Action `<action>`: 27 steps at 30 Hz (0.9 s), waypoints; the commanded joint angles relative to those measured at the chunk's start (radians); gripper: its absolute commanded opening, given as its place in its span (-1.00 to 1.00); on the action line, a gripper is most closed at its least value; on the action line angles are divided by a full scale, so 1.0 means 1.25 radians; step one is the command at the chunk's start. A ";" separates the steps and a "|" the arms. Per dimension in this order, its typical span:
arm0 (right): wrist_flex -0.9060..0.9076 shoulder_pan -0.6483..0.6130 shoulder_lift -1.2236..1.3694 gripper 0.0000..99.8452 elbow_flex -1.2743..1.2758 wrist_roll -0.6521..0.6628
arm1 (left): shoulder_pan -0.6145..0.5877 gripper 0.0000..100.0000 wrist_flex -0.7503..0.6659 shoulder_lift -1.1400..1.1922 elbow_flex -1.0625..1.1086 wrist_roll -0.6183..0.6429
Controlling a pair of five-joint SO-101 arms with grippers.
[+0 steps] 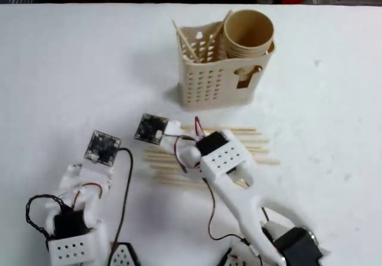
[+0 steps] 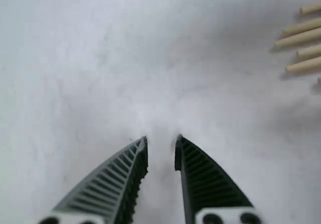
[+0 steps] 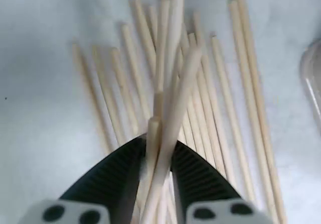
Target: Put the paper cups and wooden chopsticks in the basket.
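Where the right hand (image 3: pixel 158 148) closes, its ribbed black fingers (image 3: pixel 110 179) are clenched on a few round, pale wooden chopsticks (image 3: pixel 181 101), which cross at a slant over the rest. Those others lie fanned on the white table (image 3: pixel 40 58), smooth slim sticks, some touching, some apart. We find the left hand (image 2: pixel 161 141) low over bare table, its ridged fingers slightly parted and grasping nothing, with chopstick ends nearby. Farther out, the cream plastic basket (image 1: pixel 215 81), its walls pierced with rows of slots, stands upright beyond the pile. Stacked tan paper cups (image 1: pixel 249 32) sit in one side of it, and a few chopsticks lean in the other.
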 commanded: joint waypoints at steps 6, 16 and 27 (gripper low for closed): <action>-0.060 0.010 0.064 -0.96 -0.056 0.102 | 0.010 -0.79 0.007 -0.008 -0.002 -0.006; -0.060 0.024 0.249 -0.92 -0.142 0.122 | 0.010 -0.79 0.007 -0.008 -0.002 -0.006; -0.062 0.063 0.247 -0.77 -0.140 0.122 | 0.010 -0.79 0.007 -0.008 -0.002 -0.006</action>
